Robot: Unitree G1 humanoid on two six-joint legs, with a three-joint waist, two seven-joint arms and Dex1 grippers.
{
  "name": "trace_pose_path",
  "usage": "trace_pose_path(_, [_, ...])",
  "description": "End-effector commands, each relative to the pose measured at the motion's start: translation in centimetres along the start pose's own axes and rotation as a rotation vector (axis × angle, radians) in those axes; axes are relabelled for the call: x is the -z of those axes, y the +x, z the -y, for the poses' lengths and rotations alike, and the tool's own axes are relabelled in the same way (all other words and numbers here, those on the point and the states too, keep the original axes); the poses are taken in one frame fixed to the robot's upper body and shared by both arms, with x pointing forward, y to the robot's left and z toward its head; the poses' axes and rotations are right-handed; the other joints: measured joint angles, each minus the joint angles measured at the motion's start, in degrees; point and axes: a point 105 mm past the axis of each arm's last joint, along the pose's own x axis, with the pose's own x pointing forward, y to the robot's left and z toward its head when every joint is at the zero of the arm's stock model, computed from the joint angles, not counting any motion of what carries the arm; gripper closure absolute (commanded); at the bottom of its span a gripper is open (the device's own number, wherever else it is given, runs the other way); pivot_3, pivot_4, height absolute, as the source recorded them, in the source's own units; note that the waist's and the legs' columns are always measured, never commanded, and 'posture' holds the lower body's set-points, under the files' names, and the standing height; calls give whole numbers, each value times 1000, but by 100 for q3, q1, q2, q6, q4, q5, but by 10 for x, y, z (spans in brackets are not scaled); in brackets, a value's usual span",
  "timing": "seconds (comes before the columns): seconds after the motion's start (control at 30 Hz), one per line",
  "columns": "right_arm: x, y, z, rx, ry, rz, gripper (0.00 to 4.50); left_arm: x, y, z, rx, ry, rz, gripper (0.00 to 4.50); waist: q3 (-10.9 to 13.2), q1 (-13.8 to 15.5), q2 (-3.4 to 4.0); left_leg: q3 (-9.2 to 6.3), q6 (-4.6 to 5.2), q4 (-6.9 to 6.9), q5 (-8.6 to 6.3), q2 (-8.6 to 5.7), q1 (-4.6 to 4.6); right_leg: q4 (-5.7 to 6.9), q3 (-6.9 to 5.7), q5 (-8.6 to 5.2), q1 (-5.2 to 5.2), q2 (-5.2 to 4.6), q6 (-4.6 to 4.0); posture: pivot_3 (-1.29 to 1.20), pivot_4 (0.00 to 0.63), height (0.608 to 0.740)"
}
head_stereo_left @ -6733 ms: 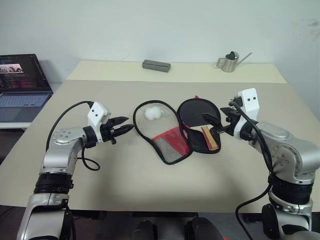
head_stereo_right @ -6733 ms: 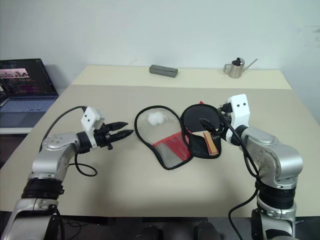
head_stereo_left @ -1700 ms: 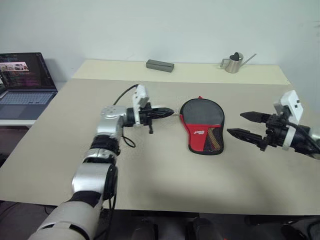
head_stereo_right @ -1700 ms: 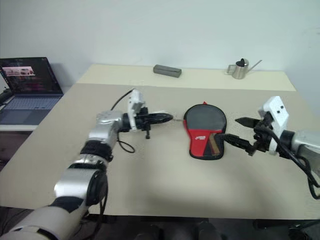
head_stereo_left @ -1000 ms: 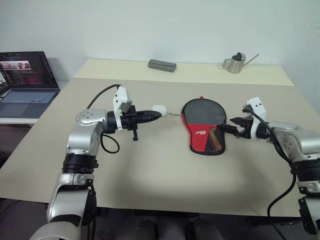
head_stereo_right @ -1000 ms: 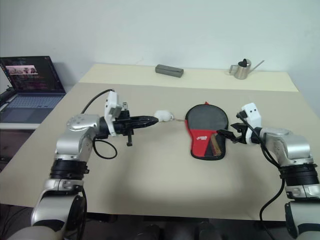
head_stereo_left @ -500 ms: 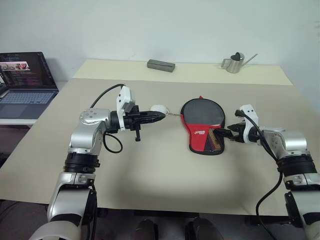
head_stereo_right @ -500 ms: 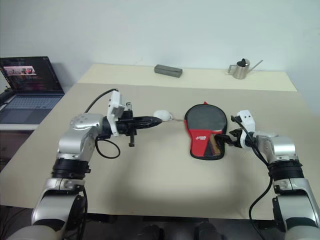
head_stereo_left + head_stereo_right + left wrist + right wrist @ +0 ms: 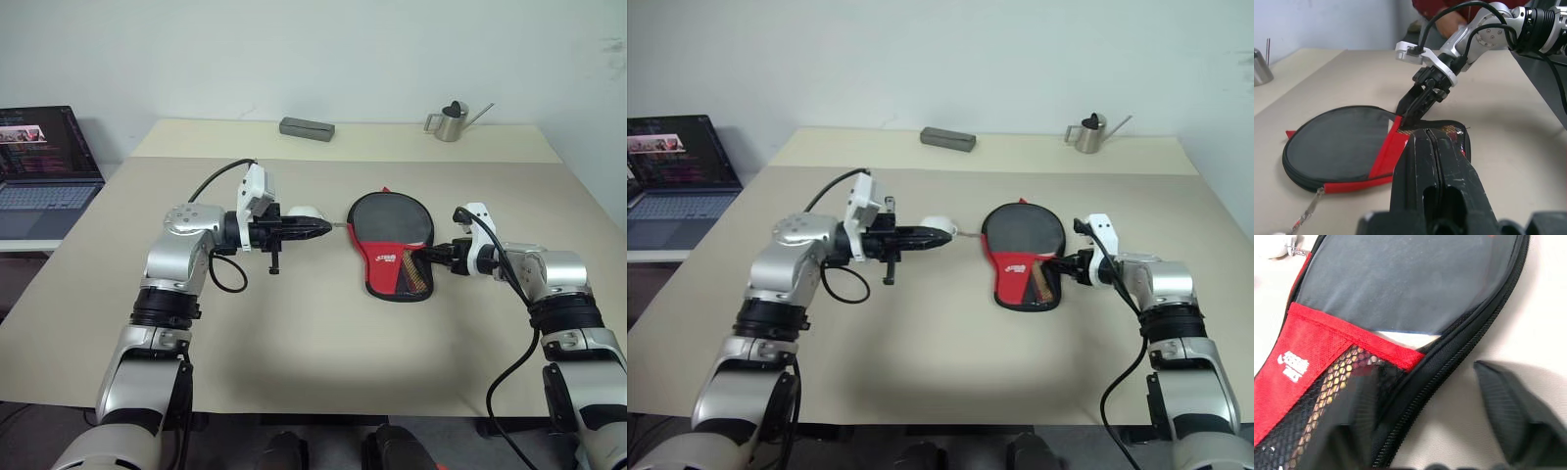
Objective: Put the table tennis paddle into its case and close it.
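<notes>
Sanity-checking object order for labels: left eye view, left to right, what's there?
Open dark laptop → left gripper, shut, by the white pom-pom pull → black-and-red paddle-shaped zip case → right gripper at the case's edge → small metal watering can.

Both arms are built from rounded silver-grey metal shells joined by black ribbed collars at elbow and forearm. Each wrist carries a small white boxy block with two dark dots on its face. A black cable loops out from each forearm, arching over the left arm [image 9: 186,245] toward twelve o'clock and trailing under the right arm [image 9: 549,279] toward six. The left fingers [image 9: 313,226] are long, tapered, glossy black and scuffed. The right fingers [image 9: 1418,100] are matte black, beneath a white bracket.
</notes>
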Motion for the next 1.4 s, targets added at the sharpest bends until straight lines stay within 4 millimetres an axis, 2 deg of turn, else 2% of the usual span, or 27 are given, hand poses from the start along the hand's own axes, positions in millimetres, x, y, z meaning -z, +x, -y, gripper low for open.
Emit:
trace_pose_path(0.03, [-2, 1, -6, -20, 5, -2, 2581, -12, -1, 0, 24, 59, 9, 4500, 0, 0, 0, 0, 0, 0, 0, 0, 0, 0, 0, 0, 0, 0, 0, 0, 150, 740])
trace_pose_path(0.23, [3, 2, -13, -22, 8, -10, 4461, 0, -4, 4, 44, 63, -39, 4500, 0, 4, 0, -1, 0, 0, 0, 0, 0, 0, 0, 0, 0, 0, 0, 0, 150, 740])
trace_pose_path(0.53, [1, -4, -20, -27, 37, -1, 4486, 4, -5, 11, 85, 48, -43, 4500, 0, 3, 1, -1, 0, -2, 0, 0, -1, -2, 0, 0, -1, 0, 0, 0, 150, 740])
trace_pose_path(0.8, [-3, -22, -28, -39, 59, 1, 4486, 7, -10, 23, 156, 31, -74, 4500, 0, 12, 1, -4, 1, -4, 0, 0, -6, -5, 0, 0, -3, -1, 0, 0, 150, 740])
trace_pose_path(1.07, [10, -39, -44, -66, 65, -29, 4486, 9, -20, 35, 220, 17, -121, 4500, 0, 13, 1, -7, 1, -4, -1, -1, -7, -4, 0, 0, -4, 0, 0, 0, 150, 740])
trace_pose_path(1.4, [32, -61, -63, -105, 76, -79, 4486, 13, -16, 62, 324, -20, -125, 4500, 0, 13, 1, -10, 2, -4, -1, -1, -8, -4, 3, -1, -3, -1, 0, 0, 150, 740])
